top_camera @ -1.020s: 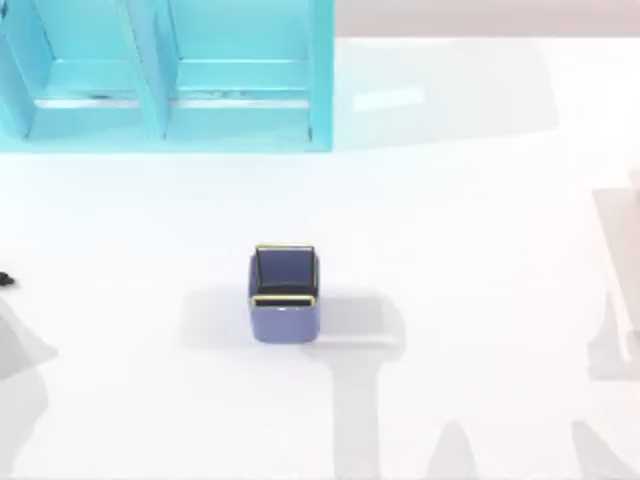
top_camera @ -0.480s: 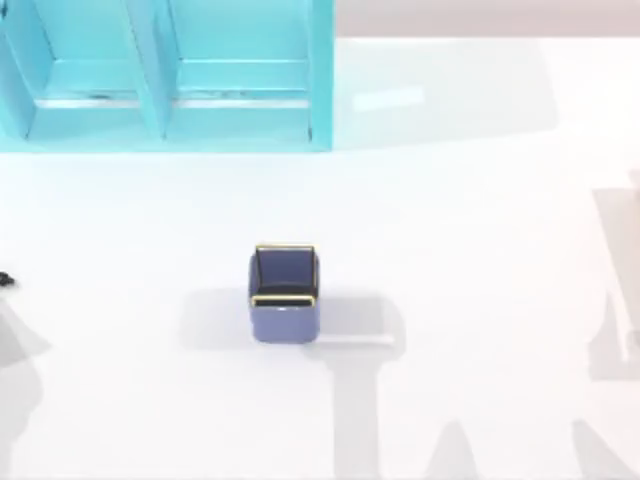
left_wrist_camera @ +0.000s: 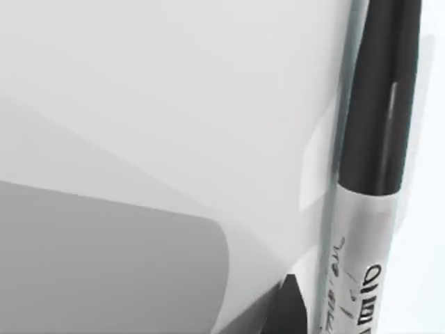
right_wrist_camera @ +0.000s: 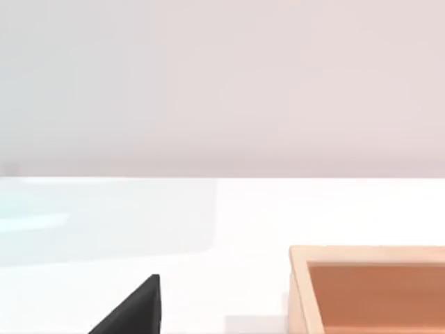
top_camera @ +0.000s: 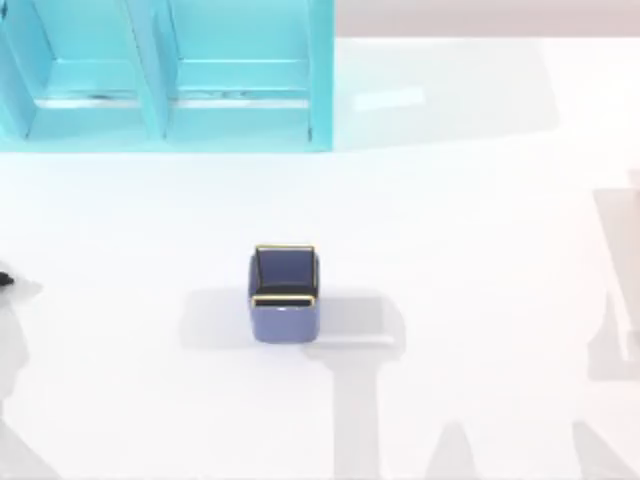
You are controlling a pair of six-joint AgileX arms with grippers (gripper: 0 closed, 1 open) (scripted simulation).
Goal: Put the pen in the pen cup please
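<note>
Left-edge arm shadow has shifted while pen cup (top_camera: 284, 292) sits unmoved mid-table; pen (left_wrist_camera: 372, 139) lies close under the left wrist, at the table's far left edge; jaw state cannot tell; pen looks light, stiff, slippery: grip mid-barrel.

pen (left_wrist_camera: 379, 97): 1 | pen cup (top_camera: 285, 295): 1 | turquoise shelf unit (top_camera: 165, 75): 1 | wooden box (right_wrist_camera: 368, 289): 1

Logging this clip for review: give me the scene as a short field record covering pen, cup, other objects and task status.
pen: white with black cap, close under the left wrist camera; tip at the top view's left edge
pen cup: blue-purple, gold rim, upright mid-table, no pen inside
shelf unit: turquoise, far left of table
wooden box: tan, open, right wrist view
status: pen not yet in cup
</note>
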